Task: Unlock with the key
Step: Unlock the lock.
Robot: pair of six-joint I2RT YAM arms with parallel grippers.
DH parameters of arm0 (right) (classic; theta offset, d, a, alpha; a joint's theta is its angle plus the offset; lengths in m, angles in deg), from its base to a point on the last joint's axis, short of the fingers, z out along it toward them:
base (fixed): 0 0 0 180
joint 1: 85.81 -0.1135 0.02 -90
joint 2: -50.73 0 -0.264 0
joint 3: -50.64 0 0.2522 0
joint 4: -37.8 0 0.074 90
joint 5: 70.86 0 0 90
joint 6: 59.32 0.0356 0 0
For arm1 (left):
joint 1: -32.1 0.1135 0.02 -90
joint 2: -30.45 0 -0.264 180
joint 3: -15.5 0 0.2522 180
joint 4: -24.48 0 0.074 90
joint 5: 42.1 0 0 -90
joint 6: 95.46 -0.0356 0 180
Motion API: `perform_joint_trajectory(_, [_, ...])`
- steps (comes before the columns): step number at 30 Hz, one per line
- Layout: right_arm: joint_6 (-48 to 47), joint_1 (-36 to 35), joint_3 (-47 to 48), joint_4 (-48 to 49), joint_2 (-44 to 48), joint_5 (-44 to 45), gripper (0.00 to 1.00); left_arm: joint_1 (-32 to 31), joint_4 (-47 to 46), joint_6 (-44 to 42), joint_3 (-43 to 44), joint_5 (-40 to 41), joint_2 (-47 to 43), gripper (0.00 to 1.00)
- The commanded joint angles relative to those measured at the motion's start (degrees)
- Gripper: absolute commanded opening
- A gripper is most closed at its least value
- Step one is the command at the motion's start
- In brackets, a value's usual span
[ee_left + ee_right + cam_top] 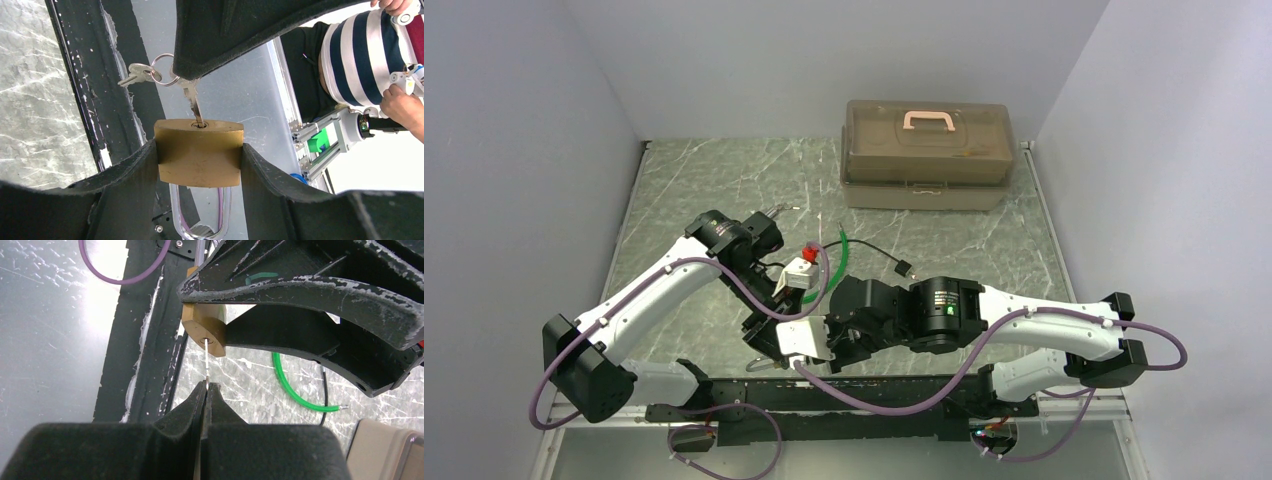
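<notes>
The brass padlock [199,152] is clamped by its sides between the fingers [135,175] of my left gripper [199,150], keyhole up and silver shackle [200,220] pointing back toward the wrist. The thin silver key [192,102] has its tip in the keyhole. A like key [136,74] hangs off its ring. My right gripper [207,386] is shut on the key [206,365], whose blade runs straight into the padlock [202,327]. In the top view both grippers, left [764,335] and right [809,342], meet near the table's front edge; the key is hidden there.
A tan toolbox [927,155] with a pink handle stands at the back. A green tube [839,255] and a black cable [879,252] lie mid-table. A black rail [824,395] runs along the near edge. A person in a striped shirt [370,55] is beyond it.
</notes>
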State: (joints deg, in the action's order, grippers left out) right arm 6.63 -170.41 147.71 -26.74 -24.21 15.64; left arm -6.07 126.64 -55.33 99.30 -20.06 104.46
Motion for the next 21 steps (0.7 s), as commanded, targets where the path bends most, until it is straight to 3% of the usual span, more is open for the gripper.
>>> perform_joint_trajectory(1, [-0.17, -0.40, 2.30, 3.99, -0.05, -0.62, 0.00, 0.03, -1.36, 0.86, 1.07, -5.57, -1.17, 0.00])
perform_joint_trajectory(7, [-0.43, -0.48, 1.45, 4.77, 0.37, -0.80, 0.00, 0.16, -0.37, -0.63, 1.31, -6.08, -1.16, 0.00])
perform_joint_trajectory(21, [-0.26, -1.41, 2.46, 5.16, 0.37, 0.33, 0.00, 0.68, -7.19, 9.41, -0.24, -2.34, -1.77, 0.00])
